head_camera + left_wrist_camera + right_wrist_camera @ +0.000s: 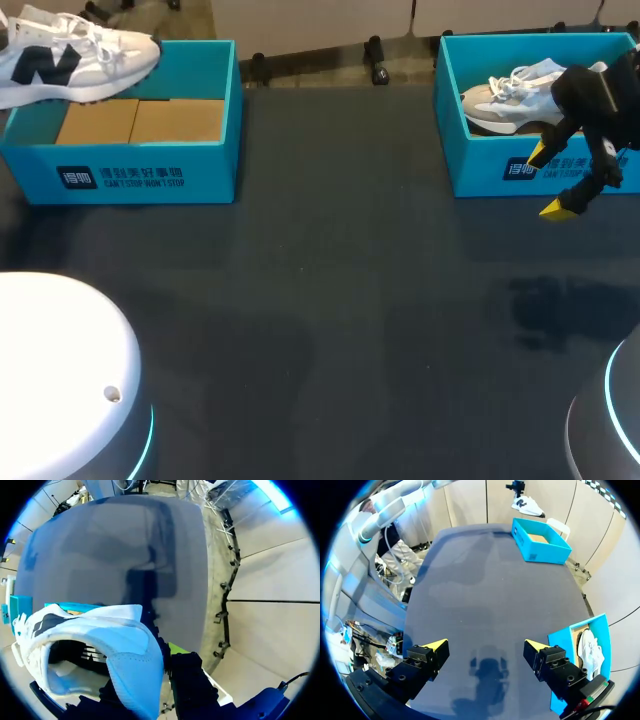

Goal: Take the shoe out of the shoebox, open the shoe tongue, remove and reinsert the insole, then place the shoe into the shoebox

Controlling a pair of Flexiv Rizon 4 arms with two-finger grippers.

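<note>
White sneaker with dark side logo pinched at heel in left hand, aloft over open teal cardboard shoebox; right hand spread wide, empty, against second teal box; shallow heel pinch, possible slip onto table.

Right claw wide open, hovering; left claw clamps shoe.

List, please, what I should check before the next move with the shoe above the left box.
1. White shoe out of the left shoebox: ok, it is above the box's left end.
2. Firm hold on that shoe: cannot tell from the left wrist view.
3. Tongue opened: cannot tell.
4. Right gripper open: ok, by the right shoebox's front wall.
5. Second shoe inside the right shoebox: ok.
</note>
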